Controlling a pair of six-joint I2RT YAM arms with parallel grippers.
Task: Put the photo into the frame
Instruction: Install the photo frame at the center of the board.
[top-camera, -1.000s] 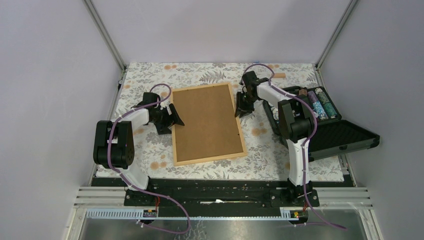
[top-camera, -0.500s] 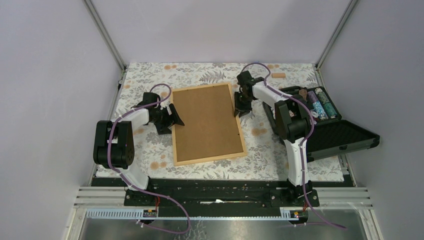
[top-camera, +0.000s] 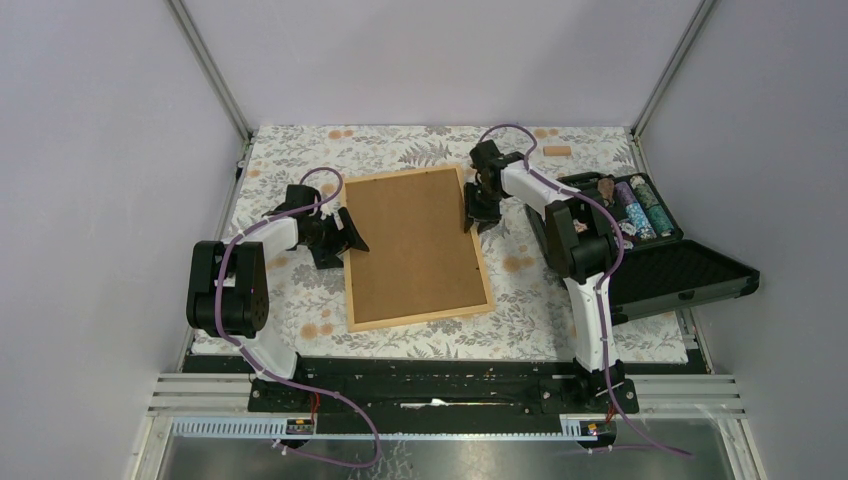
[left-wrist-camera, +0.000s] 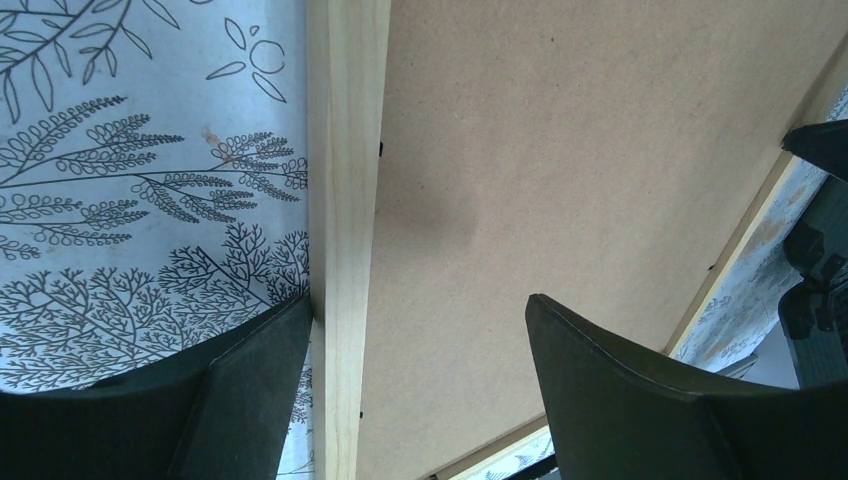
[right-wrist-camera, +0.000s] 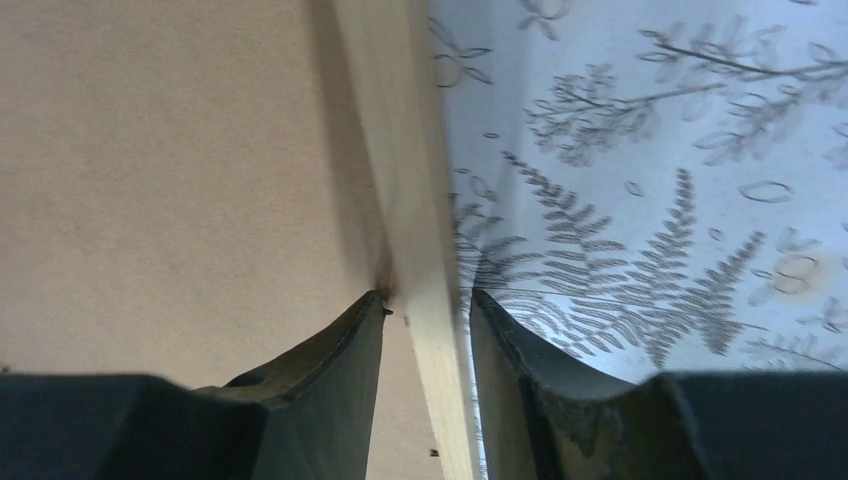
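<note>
Jaws: left gripper spread astride frame edge; right gripper hugging opposite edge, grip undeterminable. Advise level, simultaneous pinching.

Pale wood frame, brown backing board, grey-leafed white tablecloth, black case.

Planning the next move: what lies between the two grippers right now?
The frame, brown backing board up, fills the stretch between the left gripper and the right gripper; the top view shows it.
</note>
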